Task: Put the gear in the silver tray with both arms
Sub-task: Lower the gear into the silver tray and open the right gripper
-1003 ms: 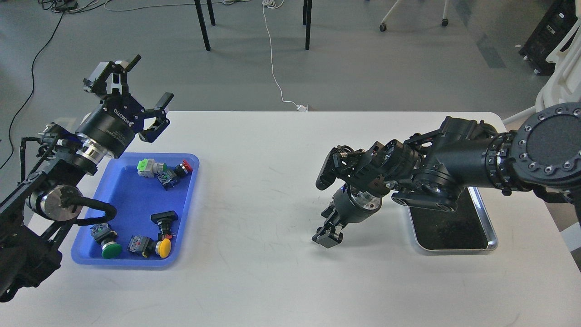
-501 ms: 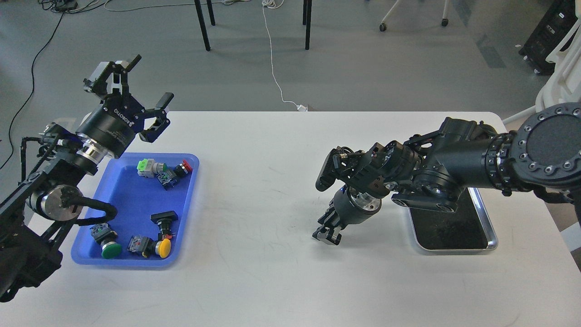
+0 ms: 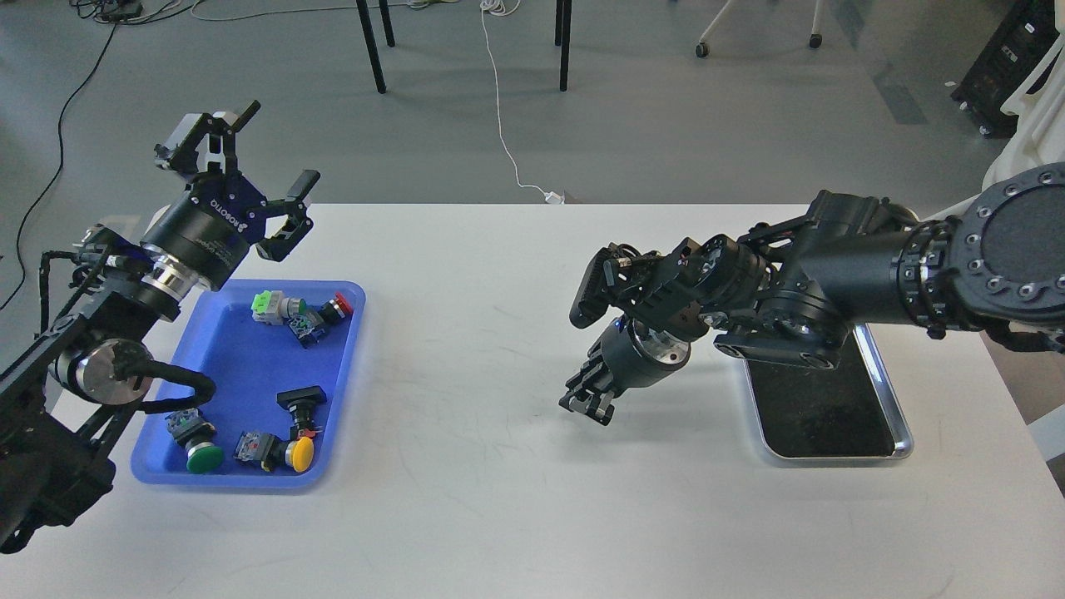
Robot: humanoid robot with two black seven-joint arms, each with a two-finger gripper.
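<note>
The silver tray (image 3: 903, 433), with a dark inner surface, lies at the right of the white table, its far end hidden under my right arm. I see nothing in its visible part. The gear is several push-button switches: a green and a red one (image 3: 299, 312) at the far end of a blue tray (image 3: 250, 366), and green, yellow and black ones (image 3: 266, 437) at its near end. My left gripper (image 3: 279, 143) is open and empty, raised above the blue tray's far left corner. My right gripper (image 3: 586, 403) points down-left over bare table, left of the silver tray; its dark fingers cannot be told apart.
The white table (image 3: 466, 499) has its far edge just behind my left gripper. Beyond it are grey floor, black chair legs (image 3: 372, 46) and a white cable (image 3: 503, 125).
My right gripper has moved a little up and to the left, away from the silver tray. The left arm and the switches have not moved.
</note>
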